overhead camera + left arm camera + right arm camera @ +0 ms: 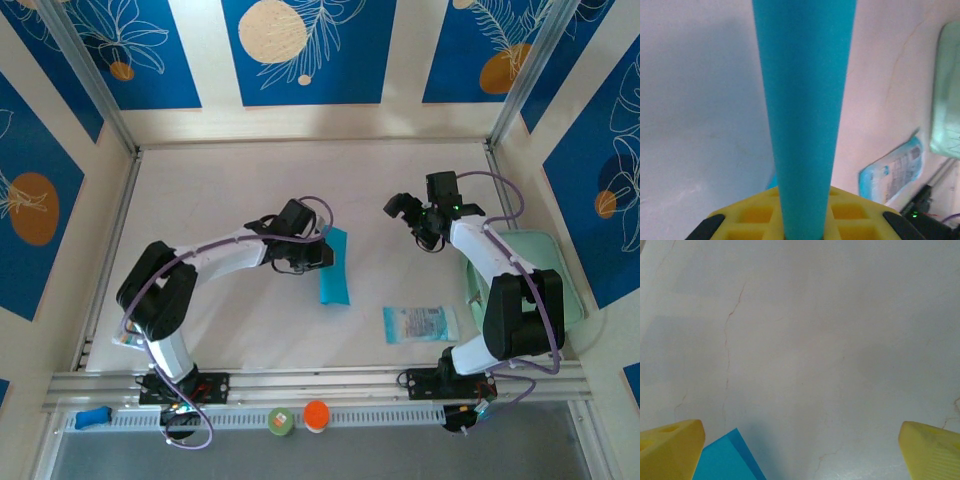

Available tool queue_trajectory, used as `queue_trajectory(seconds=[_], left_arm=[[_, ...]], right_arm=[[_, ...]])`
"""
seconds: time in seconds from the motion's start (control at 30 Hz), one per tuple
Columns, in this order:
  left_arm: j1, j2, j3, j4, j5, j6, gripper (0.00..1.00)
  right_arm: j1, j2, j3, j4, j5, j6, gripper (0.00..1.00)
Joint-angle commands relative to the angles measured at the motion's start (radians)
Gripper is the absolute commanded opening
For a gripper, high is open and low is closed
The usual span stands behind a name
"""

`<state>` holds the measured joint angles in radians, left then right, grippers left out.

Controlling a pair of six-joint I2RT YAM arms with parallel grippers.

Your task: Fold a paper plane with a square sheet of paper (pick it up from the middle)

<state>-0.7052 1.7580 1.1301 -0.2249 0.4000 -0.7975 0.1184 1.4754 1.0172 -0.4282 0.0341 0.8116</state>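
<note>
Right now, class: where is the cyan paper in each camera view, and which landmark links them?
Top external: cyan paper near the centre.
Left wrist: a tall band up the middle.
Right wrist: a corner at bottom left.
Landmark: the printed packet, to its right in top and left wrist.

Square sheet of paper (805,100): in the left wrist view, cropped at 12 o'clock; lower end hidden between the yellow pads (840,200) of the left hand (805,227) at 6 o'clock. In the right wrist view, cropped at 7 o'clock. Printed packet (892,172): blurred, print illegible. Mint pad (947,95): cropped at 3 o'clock.
</note>
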Motion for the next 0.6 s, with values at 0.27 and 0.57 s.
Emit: queue_trajectory(seconds=[0.27, 0.57], left_arm=[[0.122, 0.052, -0.121, 0.281, 0.152, -0.119, 0.18], [0.14, 0.073, -0.087, 0.065, 0.061, 0.076, 0.18]], right_arm=[[0.024, -0.031, -0.032, 0.046, -0.057, -0.006, 1.0], [0.061, 0.002, -0.026, 0.066, -0.104, -0.026, 0.95]])
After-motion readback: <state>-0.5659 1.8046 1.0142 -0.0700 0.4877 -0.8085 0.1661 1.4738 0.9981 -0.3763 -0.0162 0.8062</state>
